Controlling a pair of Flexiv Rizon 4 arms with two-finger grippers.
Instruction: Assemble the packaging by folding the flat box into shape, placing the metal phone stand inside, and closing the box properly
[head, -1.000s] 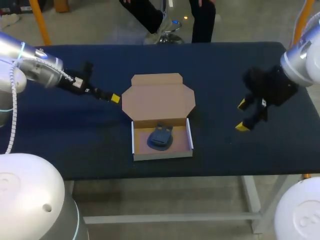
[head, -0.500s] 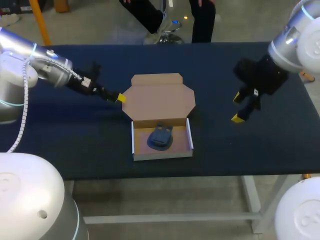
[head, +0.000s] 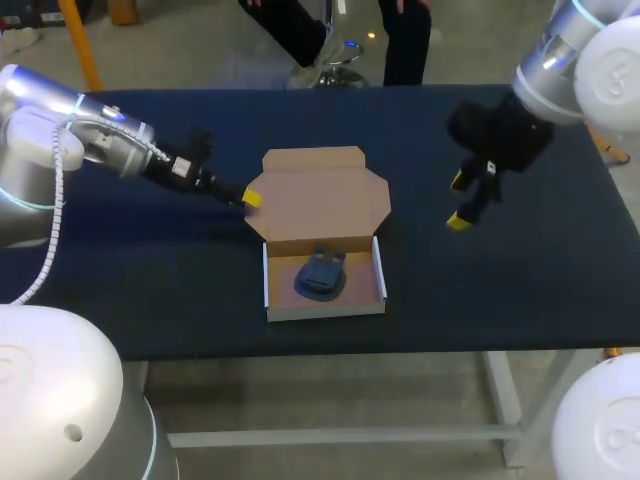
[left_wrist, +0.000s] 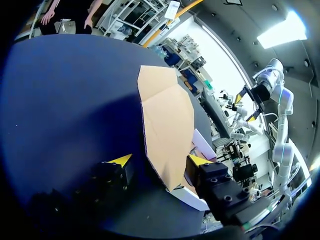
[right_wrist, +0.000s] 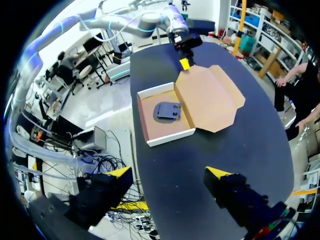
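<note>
Cardboard of the brown box (head: 320, 205) looks light, thin, easily creased; dark metal phone stand (head: 321, 274) lies in its tray; left tool (head: 250, 198), spread, straddles the lid's left corner, a fair hold; right tool (head: 458, 200), spread, hangs well right of the box.

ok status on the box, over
Left hand open at lid corner. Right hand open, empty. Phone stand in box, lid flat open. Nothing blocking.

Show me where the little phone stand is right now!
In the head view the phone stand lies inside the open box near the middle of the table, just in front of the flat lid.
</note>
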